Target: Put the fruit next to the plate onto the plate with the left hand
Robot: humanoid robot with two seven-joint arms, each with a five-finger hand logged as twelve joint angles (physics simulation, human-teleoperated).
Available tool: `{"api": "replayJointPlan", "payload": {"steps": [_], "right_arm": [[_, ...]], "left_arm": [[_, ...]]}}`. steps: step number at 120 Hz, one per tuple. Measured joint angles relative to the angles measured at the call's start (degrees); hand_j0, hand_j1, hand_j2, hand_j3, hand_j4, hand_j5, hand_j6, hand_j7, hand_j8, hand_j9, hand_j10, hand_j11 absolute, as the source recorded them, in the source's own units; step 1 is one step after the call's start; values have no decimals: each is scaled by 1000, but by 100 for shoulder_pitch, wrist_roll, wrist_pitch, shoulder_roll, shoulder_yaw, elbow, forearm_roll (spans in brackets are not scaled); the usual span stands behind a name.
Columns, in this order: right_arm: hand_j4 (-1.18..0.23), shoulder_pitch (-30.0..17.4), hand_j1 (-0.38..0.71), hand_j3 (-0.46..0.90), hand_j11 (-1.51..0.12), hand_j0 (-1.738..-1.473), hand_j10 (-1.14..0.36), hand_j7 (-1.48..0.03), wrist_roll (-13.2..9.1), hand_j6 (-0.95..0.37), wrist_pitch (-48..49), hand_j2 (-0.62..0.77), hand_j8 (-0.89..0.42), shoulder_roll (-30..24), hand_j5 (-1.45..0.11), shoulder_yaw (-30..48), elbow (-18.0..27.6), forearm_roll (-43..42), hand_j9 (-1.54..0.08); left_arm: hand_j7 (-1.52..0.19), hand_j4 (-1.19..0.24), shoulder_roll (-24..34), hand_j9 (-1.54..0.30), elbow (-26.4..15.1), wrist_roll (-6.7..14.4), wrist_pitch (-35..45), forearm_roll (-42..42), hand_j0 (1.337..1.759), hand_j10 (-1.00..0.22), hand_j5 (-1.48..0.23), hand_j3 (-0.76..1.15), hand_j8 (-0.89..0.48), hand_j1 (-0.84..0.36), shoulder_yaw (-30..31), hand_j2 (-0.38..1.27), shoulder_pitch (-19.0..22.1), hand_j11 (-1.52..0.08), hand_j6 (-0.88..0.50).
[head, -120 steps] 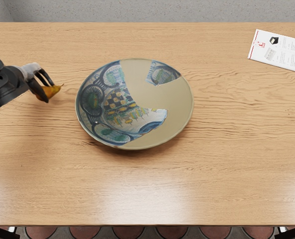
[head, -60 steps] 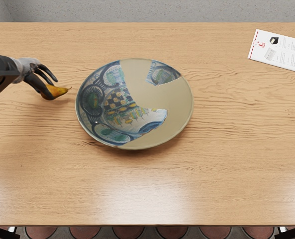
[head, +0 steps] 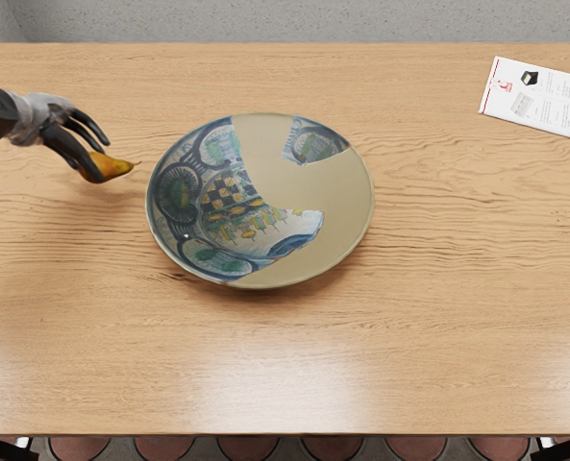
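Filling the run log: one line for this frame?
left hand: shut on fruit | fruit: left of plate, not on it | right hand: not in view

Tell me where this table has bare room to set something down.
The near strip of the table, in front of the plate, is bare. So is the stretch between plate and leaflet. Crowded: left of the plate, where the left hand holds the fruit.

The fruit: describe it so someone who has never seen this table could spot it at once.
Find the big patterned plate in the middle of the wooden table. Just off its left rim, the left robot hand pinches the fruit: a small yellow-orange pointed piece, the only bright thing in its dark grip.
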Motion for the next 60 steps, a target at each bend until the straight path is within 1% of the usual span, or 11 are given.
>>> {"api": "replayJointPlan", "payload": {"steps": [11,24,34,52,60], "right_arm": [[0,0,-349,0,0,-1658,0,0,0,0,-1,0,0,0,0,0,1,0,0],[0,0,-349,0,0,-1658,0,0,0,0,-2,0,0,0,0,0,0,0,0],[0,0,-349,0,0,-1658,0,0,0,0,-1,0,0,0,0,-1,0,0,0],[0,0,-349,0,0,-1658,0,0,0,0,-1,0,0,0,0,-1,0,0,0],[0,0,-349,0,0,-1658,0,0,0,0,1,0,0,0,0,-1,0,0,0]], "left_arm": [[-979,-744,-1,-989,-1,0,-255,-179,1657,-752,-1003,0,-525,-390,-26,670,-81,-989,-550],[-989,-747,-20,-994,-4,1,-441,-314,1657,-756,-1011,0,-516,-389,-45,662,-151,-994,-554],[-995,-749,-43,-996,-5,1,-517,-371,1657,-758,-1014,0,-521,-398,-45,695,-157,-996,-565],[-993,-755,-130,-998,-8,1,-580,-419,1657,-761,-1010,0,-537,-399,-45,709,-184,-998,-573],[-996,-752,-164,-1000,-12,1,-590,-440,1657,-761,-1016,0,-518,-411,-45,722,-188,-1000,-568]]}}
